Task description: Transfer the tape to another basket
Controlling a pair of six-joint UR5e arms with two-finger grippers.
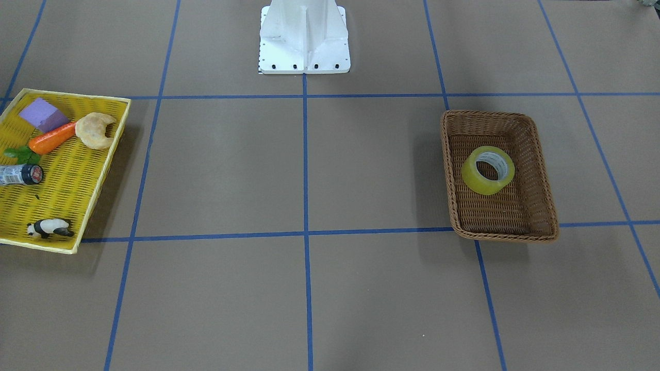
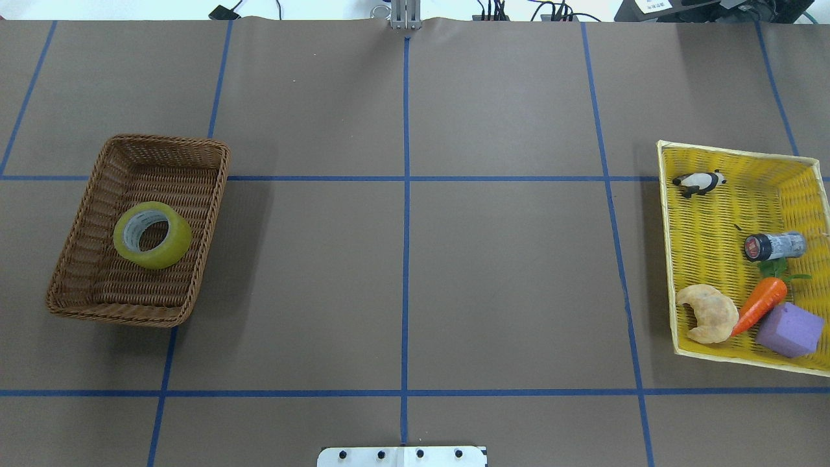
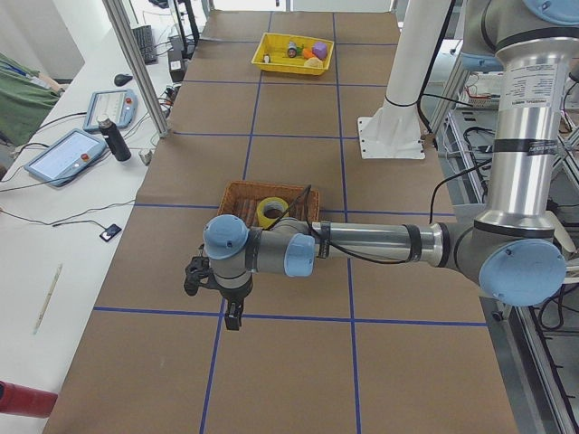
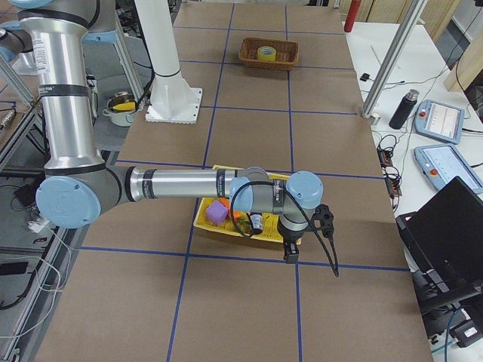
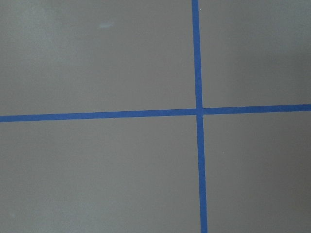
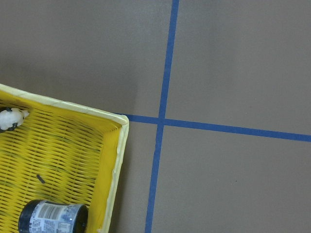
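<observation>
The yellow tape [image 1: 470, 175] lies flat inside the brown wicker basket [image 1: 502, 234] on my left side of the table. In the overhead view the tape [image 2: 176, 245] sits mid-basket [image 2: 117, 314]. My left gripper [image 3: 233, 316] shows only in the exterior left view, hanging over bare table beyond the basket [image 3: 240, 192] and tape [image 3: 270, 212]; it is open. My right gripper [image 4: 290, 253] shows only in the exterior right view, just past the yellow tray; it is open. The left wrist view shows only table.
A yellow mesh tray [image 2: 668, 259] on my right side holds a dark-capped bottle [image 2: 775, 246], a panda figure [image 2: 699, 183], a carrot [image 2: 760, 305], a croissant [image 2: 708, 313] and a purple block [image 2: 788, 329]. The right wrist view shows the tray's corner [image 6: 112, 165]. The robot base [image 1: 304, 41] stands at the table's middle edge.
</observation>
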